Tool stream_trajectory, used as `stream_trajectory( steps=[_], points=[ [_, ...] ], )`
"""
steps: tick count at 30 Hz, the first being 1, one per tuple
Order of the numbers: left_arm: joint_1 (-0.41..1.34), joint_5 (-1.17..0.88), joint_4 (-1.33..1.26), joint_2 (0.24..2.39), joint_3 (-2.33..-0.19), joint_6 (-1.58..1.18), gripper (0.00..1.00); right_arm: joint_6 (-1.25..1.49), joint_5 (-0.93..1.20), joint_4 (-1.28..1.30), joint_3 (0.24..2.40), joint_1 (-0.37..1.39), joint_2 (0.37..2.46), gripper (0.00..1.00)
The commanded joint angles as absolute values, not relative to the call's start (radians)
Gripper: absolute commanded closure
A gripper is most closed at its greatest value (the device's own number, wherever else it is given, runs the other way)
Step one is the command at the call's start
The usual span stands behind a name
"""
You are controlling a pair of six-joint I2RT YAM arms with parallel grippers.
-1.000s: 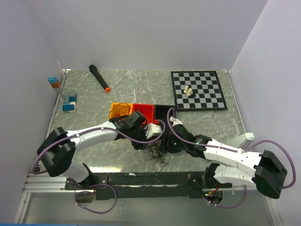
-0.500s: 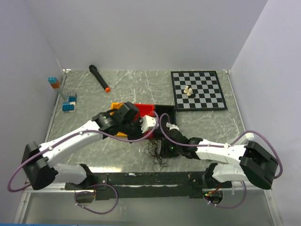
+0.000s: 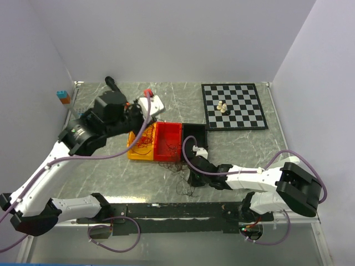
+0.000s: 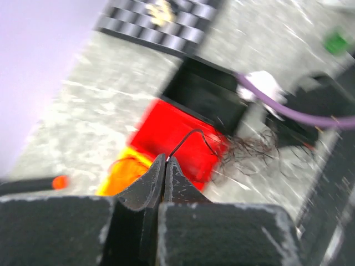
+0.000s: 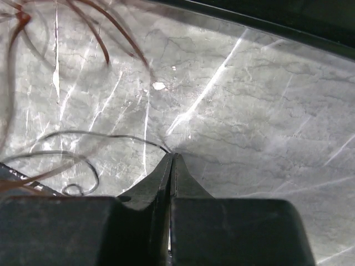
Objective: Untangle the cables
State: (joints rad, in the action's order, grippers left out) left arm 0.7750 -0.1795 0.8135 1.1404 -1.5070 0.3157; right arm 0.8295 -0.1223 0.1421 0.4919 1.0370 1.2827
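Left gripper [image 4: 165,162], one: clenched on a single hair-fine dark cable [image 4: 192,133], pinched at the very fingertips. I hold it high above the table, well apart from the heap, by my judgement so that this one strand draws clear of the rest. It arcs away ahead of the jaws and down toward the tangle of cables [image 4: 249,148]; whether it joins there I cannot tell.

Right gripper [image 5: 171,159], one: clenched likewise, on a thin grey cable [image 5: 100,134] that runs off to its left. I keep it low, tips at the marble table [image 5: 249,111], just beside the tangle. I judge it serves as an anchor, so the heap stays down while the other arm pulls.

Cables, count not possible: too fine and too looped. Red-brown strands [image 5: 111,25] lie ahead of the right gripper, to its left.

Trays, three, side by side below the left gripper:
- orange tray [image 3: 133,155], red loops inside
- red tray [image 3: 166,136], a few strands trailing into it
- black tray [image 3: 194,131], nearest the right gripper

Chessboard [image 3: 244,116], one, well beyond the right gripper.

Pale chess pieces [image 3: 222,107], three as far as I can make out, huddled together on it.
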Motion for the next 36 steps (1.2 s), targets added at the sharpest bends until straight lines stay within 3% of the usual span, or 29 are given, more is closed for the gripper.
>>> stream_trajectory(
  steps=[1, 8, 17, 26, 31, 36],
  points=[
    [0.738, -0.015, 0.769, 1.118, -1.633, 0.273, 0.99, 0.854, -0.181, 0.287, 0.463, 1.065, 1.318, 1.0],
    [0.736, 0.055, 0.744, 1.095, -1.831, 0.267, 0.99, 0.888, -0.206, 0.318, 0.416, 1.083, 1.269, 1.0],
    [0.736, 0.225, 0.376, 0.974, -1.911, 0.29, 0.98, 0.91, -0.235, 0.365, 0.443, 1.106, 1.278, 1.0],
    [0.738, 0.308, 0.157, 1.026, -2.12, 0.403, 0.95, 0.965, -0.248, 0.387, 0.454, 1.138, 1.338, 1.0],
    [0.738, 0.282, 0.147, 1.037, -2.12, 0.423, 0.92, 0.988, -0.27, 0.413, 0.462, 1.157, 1.329, 1.0],
    [0.738, 0.216, 0.219, 0.999, -1.991, 0.391, 0.9, 0.96, -0.313, 0.452, 0.495, 1.16, 1.2, 1.0]
  ],
)
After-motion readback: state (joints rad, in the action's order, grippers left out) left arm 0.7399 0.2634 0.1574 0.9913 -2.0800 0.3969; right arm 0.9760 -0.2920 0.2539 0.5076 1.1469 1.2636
